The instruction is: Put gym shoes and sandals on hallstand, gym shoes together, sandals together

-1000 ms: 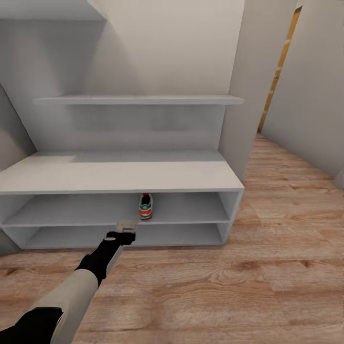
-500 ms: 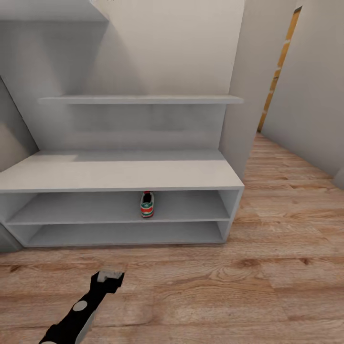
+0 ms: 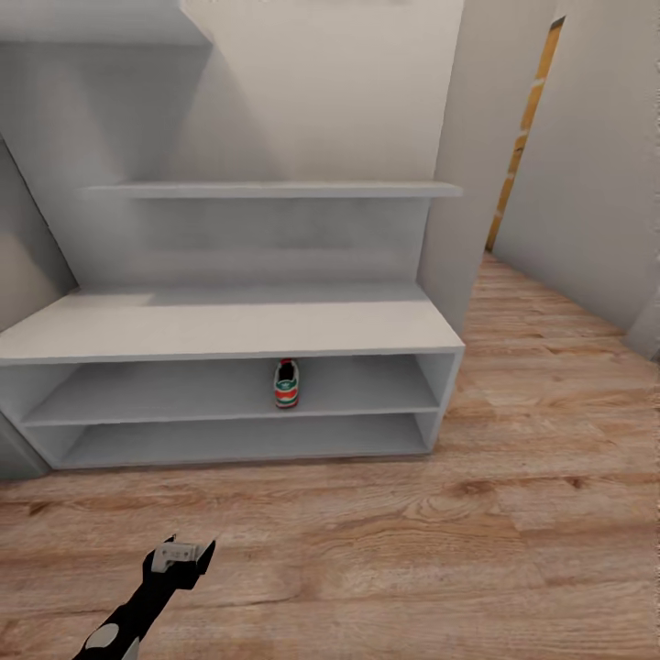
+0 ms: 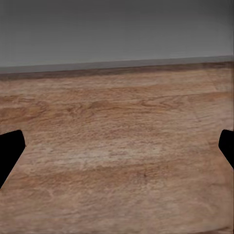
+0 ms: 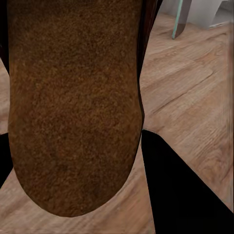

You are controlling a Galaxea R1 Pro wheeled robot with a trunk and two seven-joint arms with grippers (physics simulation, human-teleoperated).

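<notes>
My right tool (image 5: 141, 146) clamps a sandal (image 5: 73, 102), lengthwise along it; my left tool (image 4: 117, 146) gapes over floor (image 4: 122, 146); a sneaker (image 3: 286, 385) shows its heel.

support: wide pale grey-white hallstand (image 3: 229, 330), bench top over two open shelf levels | upper open shelf: one white lace-up sneaker with green stripes and red-orange heel (image 3: 286, 385), near middle | base: light brown wood-plank floor (image 3: 412, 541)

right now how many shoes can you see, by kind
gym shoes: 1, on the upper open shelf of the hallstand, the gym shoe
sandals: 1, the brown sandal between the right tool's fingers
total: 2
</notes>
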